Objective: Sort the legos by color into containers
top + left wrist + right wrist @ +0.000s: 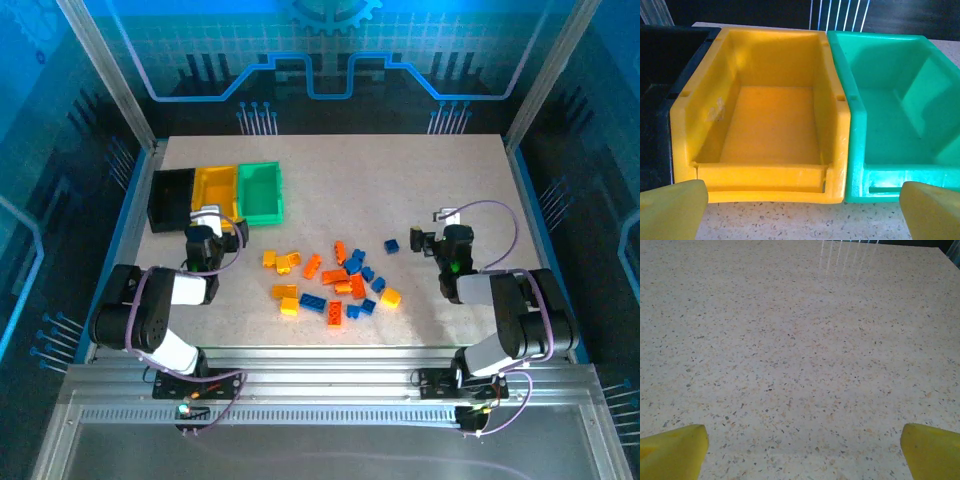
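Just beyond wide-spread left pincer [801, 215], near rim of yellow bin [760, 176].

Yellow, orange, blue legos [357, 286] scattered on the table [400, 180]; black, yellow, green containers [200, 185] in a row

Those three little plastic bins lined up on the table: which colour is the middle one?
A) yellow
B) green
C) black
A: in the overhead view the yellow open rectangular plastic bin sits between the black plastic bin on its left and the green plastic bin on its right.
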Controlling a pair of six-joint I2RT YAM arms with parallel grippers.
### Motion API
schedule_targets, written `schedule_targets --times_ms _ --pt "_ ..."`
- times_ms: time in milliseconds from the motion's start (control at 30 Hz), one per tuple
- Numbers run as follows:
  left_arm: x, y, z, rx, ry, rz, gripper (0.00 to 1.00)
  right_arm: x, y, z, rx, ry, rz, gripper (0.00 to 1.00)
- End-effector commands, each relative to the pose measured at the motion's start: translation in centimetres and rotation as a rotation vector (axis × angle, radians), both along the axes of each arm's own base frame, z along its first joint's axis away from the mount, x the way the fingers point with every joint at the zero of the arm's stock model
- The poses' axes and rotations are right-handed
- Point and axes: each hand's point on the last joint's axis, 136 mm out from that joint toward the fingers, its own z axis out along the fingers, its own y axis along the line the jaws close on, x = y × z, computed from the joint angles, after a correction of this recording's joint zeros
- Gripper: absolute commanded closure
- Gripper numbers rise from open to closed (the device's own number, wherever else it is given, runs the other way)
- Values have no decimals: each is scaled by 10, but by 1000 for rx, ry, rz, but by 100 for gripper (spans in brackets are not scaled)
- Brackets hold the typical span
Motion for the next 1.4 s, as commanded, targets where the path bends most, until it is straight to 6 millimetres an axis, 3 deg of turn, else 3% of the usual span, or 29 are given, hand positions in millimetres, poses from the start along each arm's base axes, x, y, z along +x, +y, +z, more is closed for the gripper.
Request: schedule_targets --times_ms 0,1000,1200,1367 --pt "1 1 1 -2 -10 -8 1 10 -3 18 -3 -66 -3 0" --pt "2 1 2 -1 -12 -9 1 10 -3 18 2 -64 -1 0" --pt "-6 22 40 4 13 122 1 16 -1 37 13 67 -3 0" --pt "-13 26 91 -74 -127 167 1 8 4 56 23 64 -55 0"
